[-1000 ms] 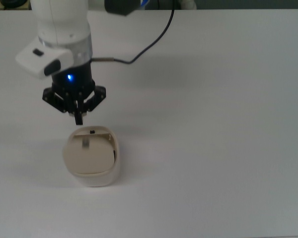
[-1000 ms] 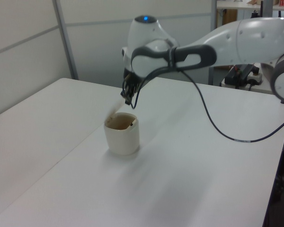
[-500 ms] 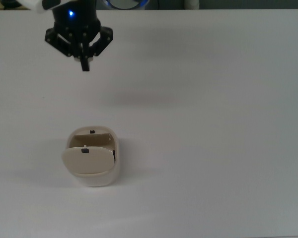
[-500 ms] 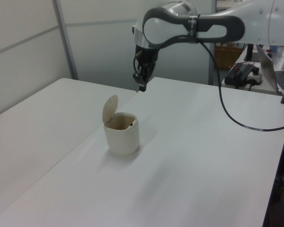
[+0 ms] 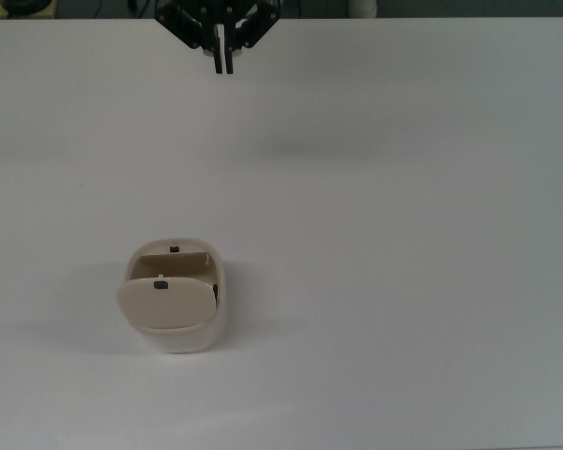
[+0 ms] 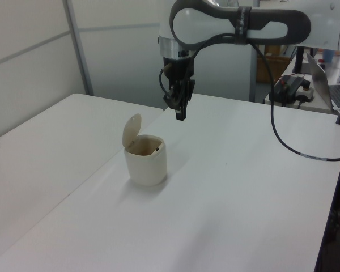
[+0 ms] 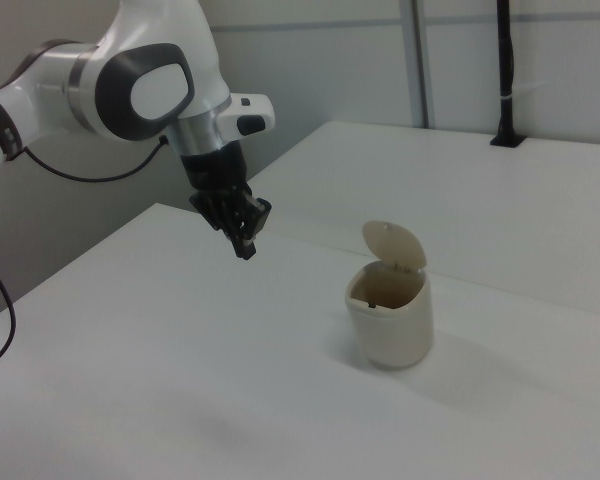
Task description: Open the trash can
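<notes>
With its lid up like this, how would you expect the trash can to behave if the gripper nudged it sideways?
The trash can looks like thin plastic and seems empty, so it is probably light and would slide on the smooth table. A push high on the raised lid might tip it.

Top view looks straight down; left and right views face across the table [image 6: 226, 187] from opposite sides.

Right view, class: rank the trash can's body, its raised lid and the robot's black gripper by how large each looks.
1. Trash can body, clearly largest.
2. Gripper, clearly larger than the lid.
3. Raised lid.
</notes>
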{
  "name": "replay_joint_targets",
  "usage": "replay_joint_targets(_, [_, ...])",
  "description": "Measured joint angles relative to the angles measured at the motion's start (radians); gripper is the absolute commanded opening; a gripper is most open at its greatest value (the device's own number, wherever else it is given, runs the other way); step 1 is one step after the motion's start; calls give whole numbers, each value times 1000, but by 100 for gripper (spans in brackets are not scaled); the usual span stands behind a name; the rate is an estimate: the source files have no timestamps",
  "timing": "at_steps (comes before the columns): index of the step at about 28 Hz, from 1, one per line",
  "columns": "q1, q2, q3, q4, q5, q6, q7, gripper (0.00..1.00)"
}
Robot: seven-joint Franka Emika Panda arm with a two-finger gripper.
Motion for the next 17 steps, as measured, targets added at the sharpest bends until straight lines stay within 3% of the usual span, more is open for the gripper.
replay_joint_targets(17, [-24,-3,-14,-9,-3,-1,0,100])
